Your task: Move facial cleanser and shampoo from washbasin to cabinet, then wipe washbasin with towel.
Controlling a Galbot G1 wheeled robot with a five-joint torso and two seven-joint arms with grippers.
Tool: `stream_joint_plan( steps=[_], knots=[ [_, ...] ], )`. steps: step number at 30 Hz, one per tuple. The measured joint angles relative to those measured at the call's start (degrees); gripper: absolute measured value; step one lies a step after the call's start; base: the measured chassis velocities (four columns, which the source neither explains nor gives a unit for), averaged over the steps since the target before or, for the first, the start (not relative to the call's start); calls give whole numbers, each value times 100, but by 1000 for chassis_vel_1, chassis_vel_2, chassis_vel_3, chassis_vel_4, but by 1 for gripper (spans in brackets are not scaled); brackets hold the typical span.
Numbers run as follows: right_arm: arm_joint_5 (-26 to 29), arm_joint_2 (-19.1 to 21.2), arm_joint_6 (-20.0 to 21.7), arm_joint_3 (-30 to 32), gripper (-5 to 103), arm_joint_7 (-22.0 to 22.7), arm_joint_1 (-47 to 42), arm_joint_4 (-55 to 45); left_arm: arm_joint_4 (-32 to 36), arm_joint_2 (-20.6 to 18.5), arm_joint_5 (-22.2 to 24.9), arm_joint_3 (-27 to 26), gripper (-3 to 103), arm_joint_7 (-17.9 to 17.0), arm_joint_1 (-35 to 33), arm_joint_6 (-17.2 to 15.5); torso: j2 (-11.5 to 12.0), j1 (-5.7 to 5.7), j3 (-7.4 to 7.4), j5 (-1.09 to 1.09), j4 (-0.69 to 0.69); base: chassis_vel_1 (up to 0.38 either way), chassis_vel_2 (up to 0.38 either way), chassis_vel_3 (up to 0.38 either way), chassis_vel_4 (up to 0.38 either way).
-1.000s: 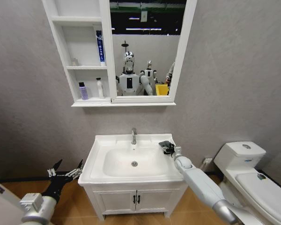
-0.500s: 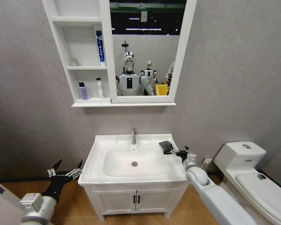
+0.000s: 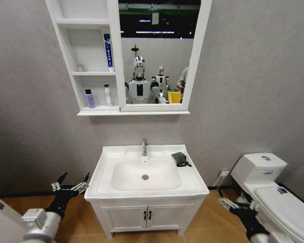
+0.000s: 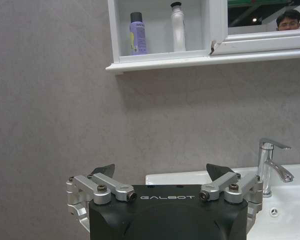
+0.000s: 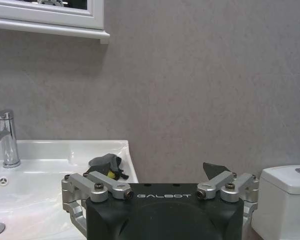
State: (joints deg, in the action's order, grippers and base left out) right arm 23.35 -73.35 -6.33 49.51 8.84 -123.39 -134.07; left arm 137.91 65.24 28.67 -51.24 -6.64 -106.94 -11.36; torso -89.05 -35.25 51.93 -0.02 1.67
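A white washbasin with the dark towel lying on its right rim, and 2 bottles in the cabinet above. Both grippers are raised, jaws wide and empty: left gripper left of the basin, right gripper between basin and toilet. With wiping seemingly finished, the arms should stay clear of the rim.

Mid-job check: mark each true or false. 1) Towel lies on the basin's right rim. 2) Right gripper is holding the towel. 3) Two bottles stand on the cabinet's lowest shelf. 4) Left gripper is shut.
1) True: the towel lies on the washbasin rim, right of the tap.
2) False: the right gripper is open, raised beside the basin.
3) True: purple bottle and white bottle stand in the cabinet.
4) False: the left gripper is open.
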Motion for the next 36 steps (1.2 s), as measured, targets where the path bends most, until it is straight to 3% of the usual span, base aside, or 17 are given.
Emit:
stream_joint_plan(
  steps=[6,16,36],
  knots=[
    [-208,-120,-99,-271,100,-12,-125,-126,0,0,0,0,100,0,0,0,1,-2,1,2,-2,0,0,0,0],
    [-72,53,396,-287,100,157,222,-619,0,0,0,0,100,0,0,0,2,-2,2,2,-2,0,0,0,0],
    [-77,74,436,-319,100,178,269,-601,0,0,0,0,100,0,0,0,2,-3,2,2,0,0,0,0,0]
  ],
)
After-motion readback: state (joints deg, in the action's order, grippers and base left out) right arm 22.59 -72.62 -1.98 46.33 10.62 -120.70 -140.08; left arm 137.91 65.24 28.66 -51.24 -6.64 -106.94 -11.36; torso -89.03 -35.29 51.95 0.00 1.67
